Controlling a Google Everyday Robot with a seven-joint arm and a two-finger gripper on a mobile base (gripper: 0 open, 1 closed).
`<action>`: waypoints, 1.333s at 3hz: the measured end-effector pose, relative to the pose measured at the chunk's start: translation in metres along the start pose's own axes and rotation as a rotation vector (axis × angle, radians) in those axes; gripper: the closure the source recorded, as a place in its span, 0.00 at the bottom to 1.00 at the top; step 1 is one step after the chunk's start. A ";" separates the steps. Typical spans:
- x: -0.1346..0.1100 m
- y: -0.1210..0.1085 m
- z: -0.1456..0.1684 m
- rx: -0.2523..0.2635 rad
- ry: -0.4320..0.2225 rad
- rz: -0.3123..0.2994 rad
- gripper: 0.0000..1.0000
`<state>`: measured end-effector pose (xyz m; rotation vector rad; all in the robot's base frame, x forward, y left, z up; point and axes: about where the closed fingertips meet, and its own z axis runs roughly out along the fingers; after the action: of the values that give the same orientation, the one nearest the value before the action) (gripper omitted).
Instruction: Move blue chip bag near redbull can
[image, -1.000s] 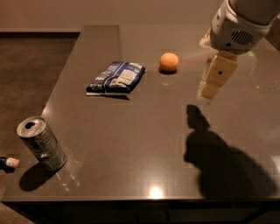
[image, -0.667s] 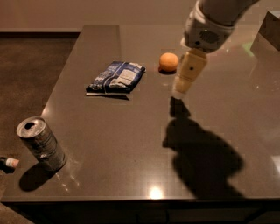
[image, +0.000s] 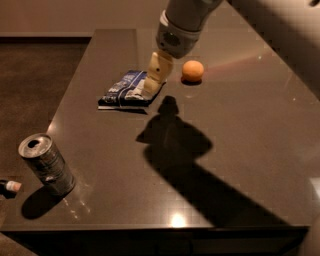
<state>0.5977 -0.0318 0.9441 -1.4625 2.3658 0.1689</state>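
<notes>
The blue chip bag (image: 124, 91) lies flat on the dark table (image: 235, 130), left of the middle toward the back. The redbull can (image: 46, 163), silver with a dark top opening, stands at the table's front left corner, far from the bag. My gripper (image: 154, 86) hangs from the arm coming in at the top and sits over the bag's right end, covering part of it.
A small orange ball (image: 192, 70) rests on the table just right of the gripper. A small dark item with a white and red tip (image: 10, 187) sits off the table's left edge beside the can. The arm's shadow (image: 180, 150) falls across the table's middle.
My gripper has moved left from the table's right side, past the orange ball, to above the bag's right end. The bag, can and ball have not moved.
</notes>
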 end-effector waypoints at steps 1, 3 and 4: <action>-0.031 0.004 0.027 -0.015 -0.009 0.097 0.00; -0.051 0.008 0.087 0.033 -0.007 0.252 0.00; -0.053 0.009 0.104 0.037 0.009 0.222 0.00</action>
<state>0.6352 0.0461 0.8658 -1.1842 2.5207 0.1723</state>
